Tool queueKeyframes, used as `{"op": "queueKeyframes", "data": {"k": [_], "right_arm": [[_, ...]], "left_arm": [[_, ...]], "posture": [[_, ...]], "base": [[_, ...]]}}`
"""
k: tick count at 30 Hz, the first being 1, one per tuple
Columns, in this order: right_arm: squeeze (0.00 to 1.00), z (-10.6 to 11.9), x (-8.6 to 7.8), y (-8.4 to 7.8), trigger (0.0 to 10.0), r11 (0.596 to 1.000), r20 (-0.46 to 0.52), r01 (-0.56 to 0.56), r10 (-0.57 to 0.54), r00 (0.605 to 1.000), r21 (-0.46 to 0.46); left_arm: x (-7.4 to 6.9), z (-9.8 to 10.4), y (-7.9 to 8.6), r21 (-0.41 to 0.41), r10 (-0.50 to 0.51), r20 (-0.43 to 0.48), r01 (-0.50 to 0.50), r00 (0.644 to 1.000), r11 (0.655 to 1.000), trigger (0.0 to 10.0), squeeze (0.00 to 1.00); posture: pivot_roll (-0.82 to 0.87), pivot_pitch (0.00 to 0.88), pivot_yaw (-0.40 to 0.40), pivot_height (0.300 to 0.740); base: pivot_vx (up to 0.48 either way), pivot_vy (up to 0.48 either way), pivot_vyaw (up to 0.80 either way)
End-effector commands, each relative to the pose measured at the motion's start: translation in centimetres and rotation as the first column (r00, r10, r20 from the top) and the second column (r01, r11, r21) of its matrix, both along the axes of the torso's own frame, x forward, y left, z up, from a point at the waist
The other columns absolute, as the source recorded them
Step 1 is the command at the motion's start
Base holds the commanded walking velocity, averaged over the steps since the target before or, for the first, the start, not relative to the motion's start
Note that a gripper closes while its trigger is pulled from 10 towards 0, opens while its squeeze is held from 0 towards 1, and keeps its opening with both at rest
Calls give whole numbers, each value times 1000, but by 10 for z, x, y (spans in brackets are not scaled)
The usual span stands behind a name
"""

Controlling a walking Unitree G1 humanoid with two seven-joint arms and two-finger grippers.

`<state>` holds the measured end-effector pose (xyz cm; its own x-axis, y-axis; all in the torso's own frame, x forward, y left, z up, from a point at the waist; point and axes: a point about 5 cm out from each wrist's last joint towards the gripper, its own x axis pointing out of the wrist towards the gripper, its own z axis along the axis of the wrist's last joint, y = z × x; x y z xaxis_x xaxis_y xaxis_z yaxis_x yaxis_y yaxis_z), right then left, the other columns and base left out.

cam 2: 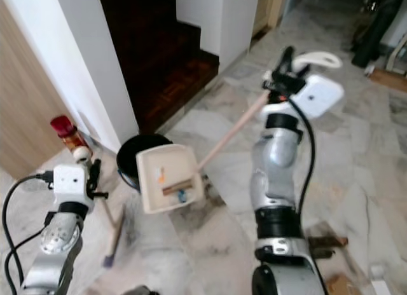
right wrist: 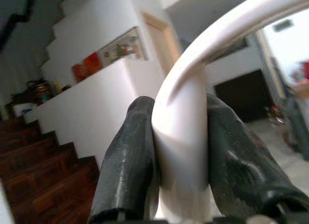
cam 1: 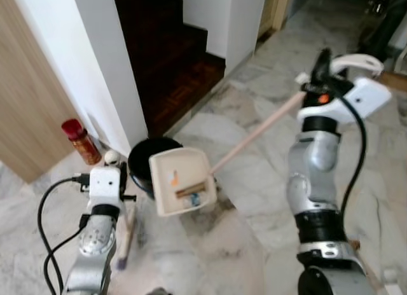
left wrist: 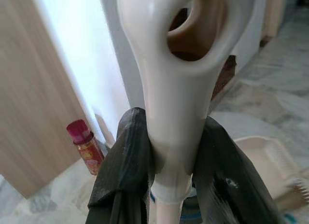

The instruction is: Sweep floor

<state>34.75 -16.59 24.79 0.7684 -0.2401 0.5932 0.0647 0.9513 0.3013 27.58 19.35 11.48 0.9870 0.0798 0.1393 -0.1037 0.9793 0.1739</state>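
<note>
Grey-veined marble floor (cam 1: 254,199) below a dark wooden staircase (cam 1: 172,60). Right end effector (right wrist: 181,151) clamped on cream long-handled plastic dustpan (cam 1: 183,180), tipped over round black bin (cam 1: 147,156) at 11 o'clock. Left end effector (left wrist: 171,166) closed around cream broom handle (left wrist: 174,89). Best tilted slowly, keeping debris falling inside.

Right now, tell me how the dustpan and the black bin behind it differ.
The dustpan is cream, flat and squarish; the black bin is dark and round. The dustpan hangs tilted on its long handle, gripped by the right gripper; the black bin stands upright on the floor. The dustpan holds small bits of litter; the black bin's inside is too dark to tell. Both sit by the stairs.
</note>
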Motion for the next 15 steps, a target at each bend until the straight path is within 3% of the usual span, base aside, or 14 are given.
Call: {"op": "queueKeyframes", "data": {"k": [1,15], "right_arm": [[0,19,-4,11,10000,998,88,-45,42,995,33],[0,20,-4,12,10000,997,89,-59,55,994,40]], "left_arm": [[-1,5,8,36,25,25,-25,999,999,10000,0],[-1,6,9,36,37,30,-38,999,999,10000,0]], "posture": [[126,108,-23,740],[126,109,-27,740]], "base": [[409,0,0],[410,0,0]]}}
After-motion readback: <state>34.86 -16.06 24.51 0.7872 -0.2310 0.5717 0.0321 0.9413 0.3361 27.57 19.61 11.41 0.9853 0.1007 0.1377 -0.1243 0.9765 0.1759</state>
